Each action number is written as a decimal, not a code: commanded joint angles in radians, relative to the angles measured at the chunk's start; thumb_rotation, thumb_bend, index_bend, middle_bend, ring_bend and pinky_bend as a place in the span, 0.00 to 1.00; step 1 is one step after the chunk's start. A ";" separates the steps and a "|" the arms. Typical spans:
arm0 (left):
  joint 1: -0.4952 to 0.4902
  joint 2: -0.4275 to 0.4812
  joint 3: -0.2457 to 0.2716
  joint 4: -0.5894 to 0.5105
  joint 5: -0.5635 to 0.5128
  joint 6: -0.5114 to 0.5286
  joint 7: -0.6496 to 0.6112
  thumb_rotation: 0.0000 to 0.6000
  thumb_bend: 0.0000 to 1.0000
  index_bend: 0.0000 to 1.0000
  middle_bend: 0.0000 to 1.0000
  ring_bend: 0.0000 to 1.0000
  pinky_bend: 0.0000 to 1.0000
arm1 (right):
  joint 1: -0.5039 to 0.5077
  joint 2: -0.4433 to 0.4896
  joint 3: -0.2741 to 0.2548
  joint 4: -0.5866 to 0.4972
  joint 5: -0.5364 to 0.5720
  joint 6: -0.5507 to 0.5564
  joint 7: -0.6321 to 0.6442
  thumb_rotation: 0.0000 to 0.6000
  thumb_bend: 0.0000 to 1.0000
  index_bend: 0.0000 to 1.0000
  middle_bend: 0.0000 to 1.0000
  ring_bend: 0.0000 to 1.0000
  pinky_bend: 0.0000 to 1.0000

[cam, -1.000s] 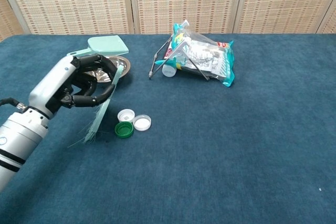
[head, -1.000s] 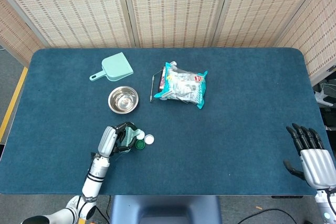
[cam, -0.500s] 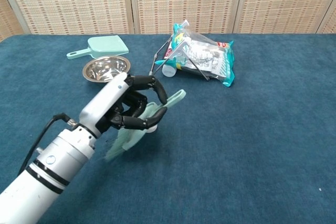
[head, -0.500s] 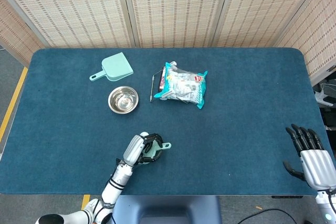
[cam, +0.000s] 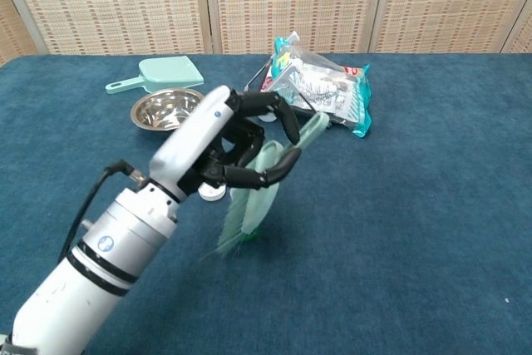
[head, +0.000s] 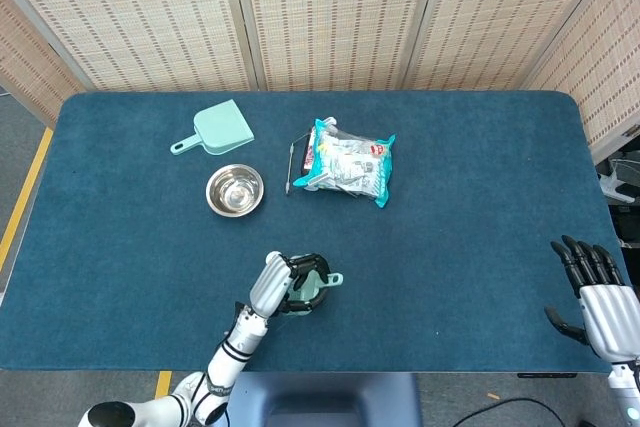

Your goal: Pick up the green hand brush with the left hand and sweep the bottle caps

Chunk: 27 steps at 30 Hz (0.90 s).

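Holding the brush (cam: 264, 187) tight, the left hand (cam: 224, 149) has its fingers curled round the handle. That handle points up and away; the bristles hang down, seemingly touching the table (cam: 399, 230). One white cap (cam: 213, 192) peeks out just left of the bristles. Far off, the right hand (head: 600, 297) holds nothing, fingers apart.

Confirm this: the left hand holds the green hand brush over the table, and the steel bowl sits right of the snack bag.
Wrong on one point. In the head view the steel bowl sits left of the snack bag, not right. The left hand does hold the green hand brush.
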 commanded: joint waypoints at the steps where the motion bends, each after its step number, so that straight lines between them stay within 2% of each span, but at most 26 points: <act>1: -0.005 0.051 -0.030 -0.018 -0.003 0.039 0.022 1.00 0.75 0.75 0.90 0.84 1.00 | -0.001 0.000 -0.001 -0.001 -0.002 0.001 -0.002 1.00 0.21 0.00 0.00 0.00 0.00; 5: -0.004 0.100 -0.044 0.005 -0.007 0.066 0.052 1.00 0.76 0.75 0.90 0.84 1.00 | -0.003 0.002 -0.004 -0.006 -0.009 0.006 -0.003 1.00 0.21 0.00 0.00 0.00 0.00; 10: 0.015 0.118 -0.040 0.060 -0.052 0.006 0.007 1.00 0.76 0.75 0.90 0.84 1.00 | -0.008 -0.002 0.000 -0.005 -0.008 0.017 -0.008 1.00 0.21 0.00 0.00 0.00 0.00; 21: 0.007 0.031 0.004 0.214 -0.063 -0.062 -0.073 1.00 0.76 0.75 0.90 0.84 1.00 | -0.005 -0.005 0.002 -0.006 -0.002 0.011 -0.014 1.00 0.21 0.00 0.00 0.00 0.00; 27: -0.004 -0.004 0.018 0.253 -0.067 -0.091 -0.104 1.00 0.76 0.75 0.90 0.84 1.00 | -0.005 -0.001 0.004 -0.005 -0.003 0.011 -0.005 1.00 0.21 0.00 0.00 0.00 0.00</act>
